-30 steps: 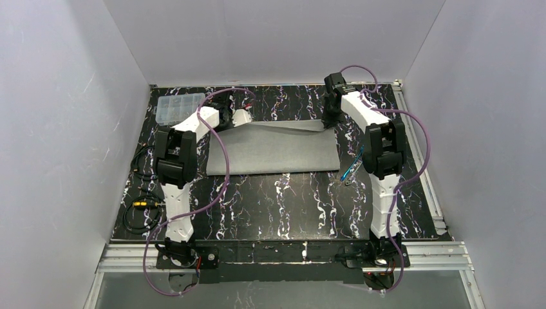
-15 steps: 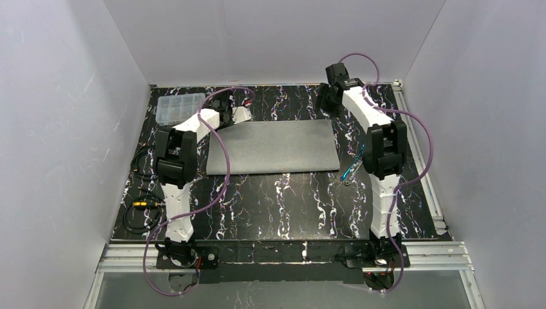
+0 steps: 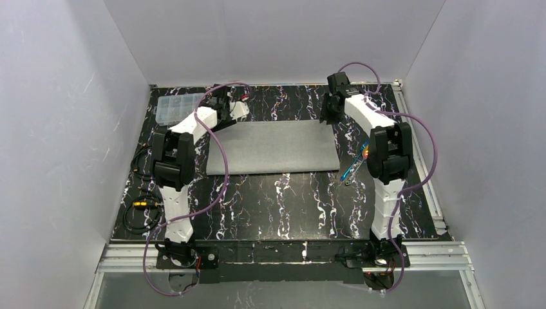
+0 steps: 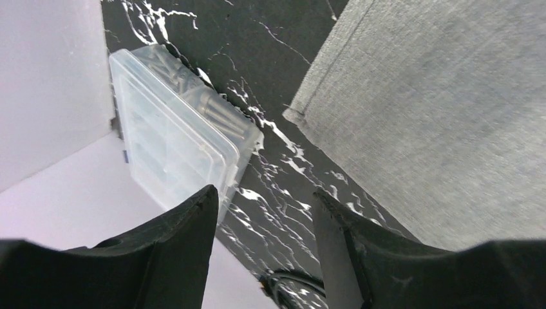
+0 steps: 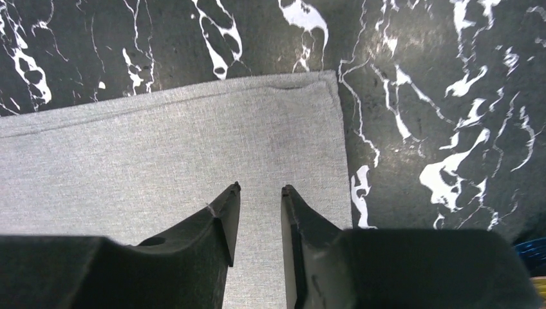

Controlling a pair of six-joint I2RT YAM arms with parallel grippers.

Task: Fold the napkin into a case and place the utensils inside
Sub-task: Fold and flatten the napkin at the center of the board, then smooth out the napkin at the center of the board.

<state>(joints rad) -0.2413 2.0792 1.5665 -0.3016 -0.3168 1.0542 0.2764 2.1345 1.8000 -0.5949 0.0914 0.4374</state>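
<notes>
The light-grey napkin lies flat as a wide rectangle in the middle of the black marbled table. My left gripper hovers open just off its far left corner, with only bare table between the fingers. The napkin fills the right of that view. My right gripper stands open by a narrow gap over the napkin near its far right corner, holding nothing. A blue utensil lies on the table off the napkin's right edge, and an orange piece shows partly under the right arm.
A clear plastic compartment box sits at the far left corner, close to the left gripper and the wall. Black cables lie at the near left. Purple cables loop off both arms. White walls enclose the table on three sides.
One second ago both grippers held the napkin's far edge raised. The edge now lies flat, both grippers have opened and let go, and they have drawn back a little from the cloth.
</notes>
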